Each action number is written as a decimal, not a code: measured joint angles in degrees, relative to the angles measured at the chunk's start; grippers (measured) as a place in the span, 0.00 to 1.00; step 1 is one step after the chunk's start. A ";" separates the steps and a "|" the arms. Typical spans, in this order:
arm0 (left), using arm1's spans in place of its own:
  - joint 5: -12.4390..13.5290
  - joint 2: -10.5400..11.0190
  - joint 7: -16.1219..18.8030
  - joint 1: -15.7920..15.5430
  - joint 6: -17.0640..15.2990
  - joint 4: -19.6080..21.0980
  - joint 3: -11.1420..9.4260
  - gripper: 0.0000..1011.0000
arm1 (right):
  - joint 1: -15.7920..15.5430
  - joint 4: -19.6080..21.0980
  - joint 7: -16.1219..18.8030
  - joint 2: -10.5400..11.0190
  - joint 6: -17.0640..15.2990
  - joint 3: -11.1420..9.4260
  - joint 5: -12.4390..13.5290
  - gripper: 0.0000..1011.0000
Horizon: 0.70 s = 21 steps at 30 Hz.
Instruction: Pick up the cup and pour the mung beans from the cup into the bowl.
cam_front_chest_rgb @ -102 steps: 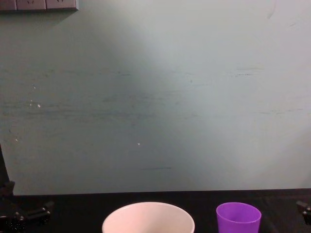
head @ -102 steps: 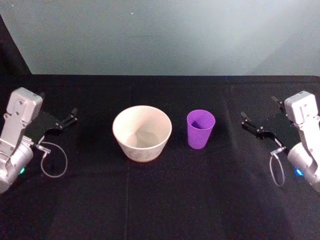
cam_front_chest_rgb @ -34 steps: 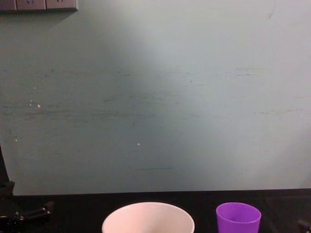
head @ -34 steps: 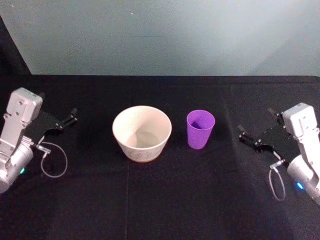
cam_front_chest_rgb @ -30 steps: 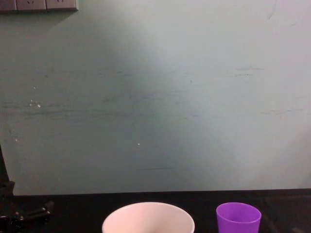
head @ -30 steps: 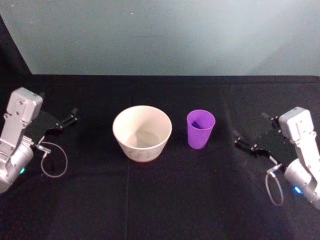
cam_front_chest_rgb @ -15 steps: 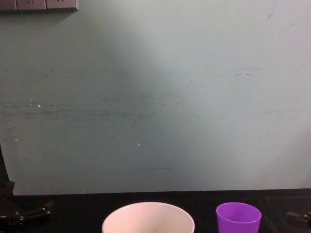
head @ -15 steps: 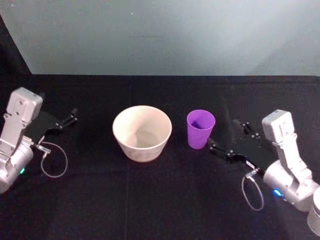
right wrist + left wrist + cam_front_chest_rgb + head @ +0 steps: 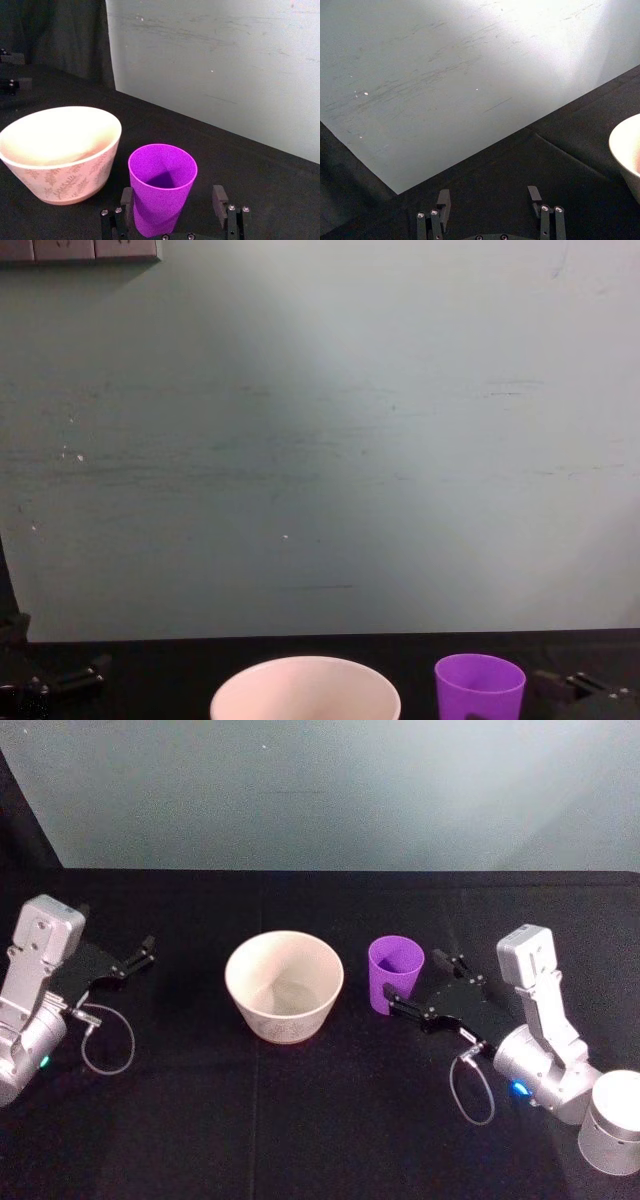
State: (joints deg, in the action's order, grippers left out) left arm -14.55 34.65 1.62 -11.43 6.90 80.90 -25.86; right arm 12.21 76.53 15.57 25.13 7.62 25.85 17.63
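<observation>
Black table (image 9: 300, 1120) — your right gripper (image 9: 411, 980) jaws open, straddling cup (image 9: 395, 970) beside bowl (image 9: 285, 1015); left gripper (image 9: 137, 958) parked far left — jaws open.

The cup (image 9: 392, 968) looks like smooth matt plastic, the bowl (image 9: 285, 1023) matt with faint leaf print, and the counter (image 9: 300, 1120) wears matt black cloth (image 9: 150, 1130).

We can read no text, label, brand or number anywhere. The wide cream-white round bowl (image 9: 60, 150) has a faint leaf pattern on its side, without lettering. Beside the bowl, the small purple plastic cup (image 9: 161, 187) is plain.
</observation>
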 joint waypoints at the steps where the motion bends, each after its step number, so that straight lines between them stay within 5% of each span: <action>1: 0.00 0.00 0.00 0.00 0.00 0.00 0.00 0.99 | 0.12 -0.26 0.20 -0.25 0.04 -0.02 0.02 0.99; 21: 0.00 0.00 0.00 0.00 0.00 0.00 0.00 0.99 | 2.17 -5.33 3.84 -5.30 1.18 -1.44 -0.13 0.99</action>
State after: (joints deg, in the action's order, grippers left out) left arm -14.55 34.65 1.62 -11.43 6.91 80.90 -25.86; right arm 14.38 71.20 19.41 19.83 8.80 24.41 17.50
